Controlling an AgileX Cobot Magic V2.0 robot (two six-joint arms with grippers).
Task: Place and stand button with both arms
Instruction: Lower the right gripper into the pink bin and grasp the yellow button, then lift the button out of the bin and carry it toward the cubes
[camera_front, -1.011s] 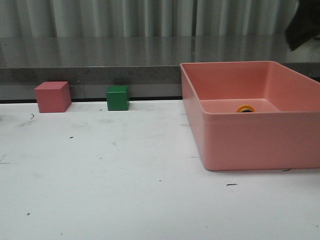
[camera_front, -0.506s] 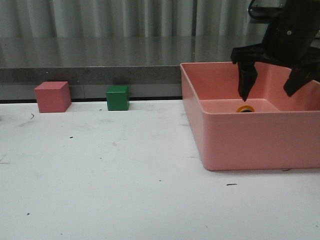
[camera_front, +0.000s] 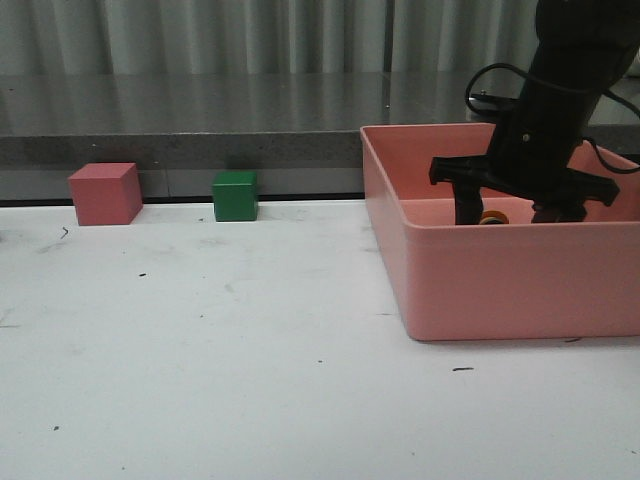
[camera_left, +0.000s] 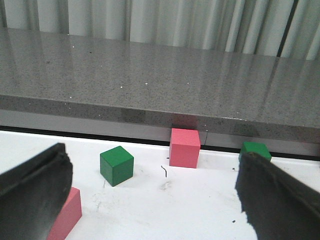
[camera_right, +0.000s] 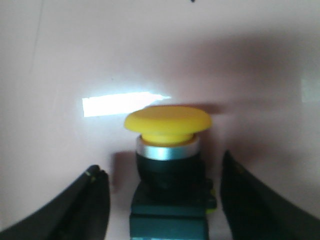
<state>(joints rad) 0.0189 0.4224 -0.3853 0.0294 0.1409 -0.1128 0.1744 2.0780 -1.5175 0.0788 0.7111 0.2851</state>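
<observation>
1. Front view showed the right gripper had dropped into the pink bin within the last half second; a second ago it was still above the bin.
2. Its jaws stood apart, one on either side of the button, not yet touching it.
3. In the right wrist view the button sat on the bin floor between the fingers, its yellow cap toward the far wall.
4. The left gripper hung over the white counter with jaws wide apart, holding nothing, near a green cube and a pink cube.
5. The descent suggested the grasp was imminent; closing on the black body seemed next.
</observation>
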